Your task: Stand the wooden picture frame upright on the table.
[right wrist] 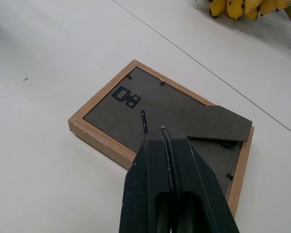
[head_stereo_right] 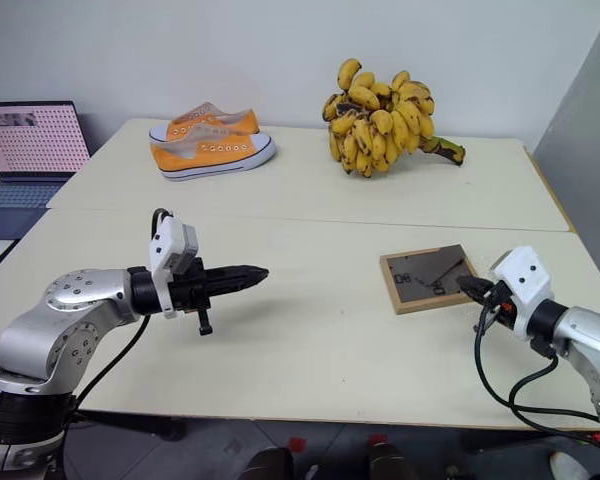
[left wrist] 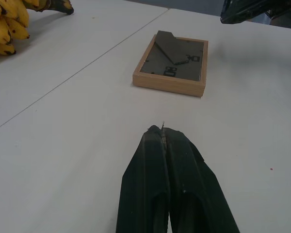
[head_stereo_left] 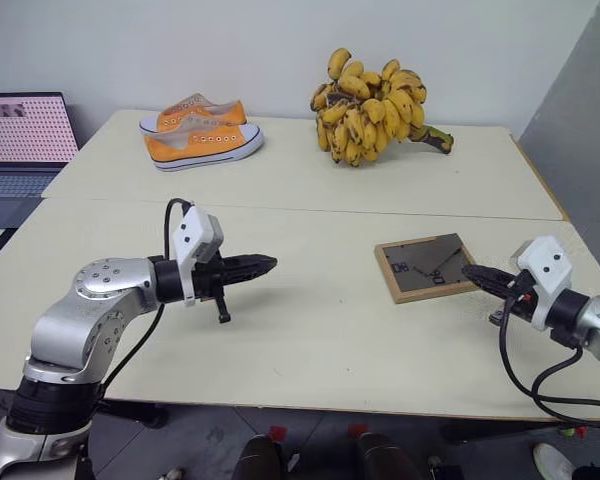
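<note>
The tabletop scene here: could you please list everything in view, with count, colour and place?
picture frame: one, light wood with dark grey-brown back up, lying flat on the near slab, toward the right, stand slightly raised
bananas: one large bunch, yellow with dark spots, far slab, right of centre
sneakers: two, orange with white soles, far slab, left of the bananas
laptop: one, grey, screen lit, beyond the table's left edge
table: one, pale cream, two slabs joined by a seam
left gripper: one, black fingers shut, above the near slab, pointing toward the frame
right gripper: one, black fingers shut, at the frame's right edge
</note>
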`<state>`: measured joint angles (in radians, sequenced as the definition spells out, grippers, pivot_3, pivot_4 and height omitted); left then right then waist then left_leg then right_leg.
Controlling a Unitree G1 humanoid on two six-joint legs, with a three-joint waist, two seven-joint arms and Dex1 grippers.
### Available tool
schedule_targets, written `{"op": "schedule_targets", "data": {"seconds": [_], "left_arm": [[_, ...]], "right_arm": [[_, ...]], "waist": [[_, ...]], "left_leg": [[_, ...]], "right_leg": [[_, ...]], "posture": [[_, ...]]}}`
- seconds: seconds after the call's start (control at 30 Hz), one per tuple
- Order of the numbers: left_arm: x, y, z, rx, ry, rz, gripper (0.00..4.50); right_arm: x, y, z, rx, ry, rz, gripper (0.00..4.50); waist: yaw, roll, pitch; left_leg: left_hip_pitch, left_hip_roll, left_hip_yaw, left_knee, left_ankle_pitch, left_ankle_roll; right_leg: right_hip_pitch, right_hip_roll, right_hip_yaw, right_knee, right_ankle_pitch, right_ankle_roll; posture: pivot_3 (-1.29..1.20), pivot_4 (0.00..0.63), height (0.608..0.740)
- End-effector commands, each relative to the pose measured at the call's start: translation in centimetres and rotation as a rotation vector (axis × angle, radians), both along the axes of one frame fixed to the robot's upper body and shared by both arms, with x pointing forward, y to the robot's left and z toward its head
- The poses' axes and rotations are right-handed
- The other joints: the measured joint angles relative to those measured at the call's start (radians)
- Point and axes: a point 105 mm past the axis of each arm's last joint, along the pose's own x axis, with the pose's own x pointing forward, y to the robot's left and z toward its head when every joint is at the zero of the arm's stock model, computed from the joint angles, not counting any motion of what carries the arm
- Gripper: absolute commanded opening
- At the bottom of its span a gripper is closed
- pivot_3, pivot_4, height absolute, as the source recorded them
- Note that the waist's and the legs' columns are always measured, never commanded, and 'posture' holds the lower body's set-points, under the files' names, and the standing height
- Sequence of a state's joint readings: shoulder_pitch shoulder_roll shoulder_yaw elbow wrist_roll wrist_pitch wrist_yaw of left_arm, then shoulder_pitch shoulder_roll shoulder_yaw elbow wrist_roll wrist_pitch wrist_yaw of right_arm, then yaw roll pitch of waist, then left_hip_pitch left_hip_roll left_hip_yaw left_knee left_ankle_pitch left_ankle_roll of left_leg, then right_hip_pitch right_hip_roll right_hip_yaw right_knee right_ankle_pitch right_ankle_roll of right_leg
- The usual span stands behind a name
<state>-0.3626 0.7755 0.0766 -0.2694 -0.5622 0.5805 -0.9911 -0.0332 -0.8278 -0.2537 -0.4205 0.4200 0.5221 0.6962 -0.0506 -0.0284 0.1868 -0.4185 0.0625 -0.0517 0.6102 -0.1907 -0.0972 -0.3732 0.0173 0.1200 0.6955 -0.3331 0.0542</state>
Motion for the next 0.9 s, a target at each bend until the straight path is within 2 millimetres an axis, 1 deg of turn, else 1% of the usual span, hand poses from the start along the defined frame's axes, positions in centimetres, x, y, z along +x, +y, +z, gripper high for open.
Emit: {"op": "schedule_targets", "data": {"seconds": [0.03,0.27,0.73,0.9], "left_arm": [[0.0,-0.4,0.8,-0.008,-0.039,0.001,0.06],[0.2,-0.8,0.5,0.003,-0.038,-0.002,0.06],[0.9,-1.5,0.8,-0.002,-0.044,-0.027,0.06],[1.5,-1.8,0.7,-0.003,-0.046,-0.03,0.06]], "right_arm": [[-0.1,0.3,1.4,0.009,-0.05,-0.005,0.0],[-0.1,-0.1,1.0,0.007,-0.048,-0.043,0.0],[-0.4,0.2,0.6,0.034,-0.054,-0.068,0.0],[-0.3,0.0,0.3,0.039,-0.058,-0.092,0.0]], "waist": [[0.0,0.0,0.0],[0.0,0.0,0.0],[0.0,0.0,0.0],[0.0,0.0,0.0]], "left_leg": [[0.0,0.0,0.0,0.0,0.0,0.0],[0.0,0.0,0.0,0.0,0.0,0.0],[0.0,0.0,0.0,0.0,0.0,0.0],[0.0,0.0,0.0,0.0,0.0,0.0]], "right_leg": [[0.0,0.0,0.0,0.0,0.0,0.0],[0.0,0.0,0.0,0.0,0.0,0.0],[0.0,0.0,0.0,0.001,0.001,-0.001],[0.0,0.0,0.0,0.001,0.0,-0.001]], "posture": [[0.0,0.15,0.74],[0.0,0.15,0.74],[0.0,0.15,0.74],[0.0,0.15,0.74]]}}
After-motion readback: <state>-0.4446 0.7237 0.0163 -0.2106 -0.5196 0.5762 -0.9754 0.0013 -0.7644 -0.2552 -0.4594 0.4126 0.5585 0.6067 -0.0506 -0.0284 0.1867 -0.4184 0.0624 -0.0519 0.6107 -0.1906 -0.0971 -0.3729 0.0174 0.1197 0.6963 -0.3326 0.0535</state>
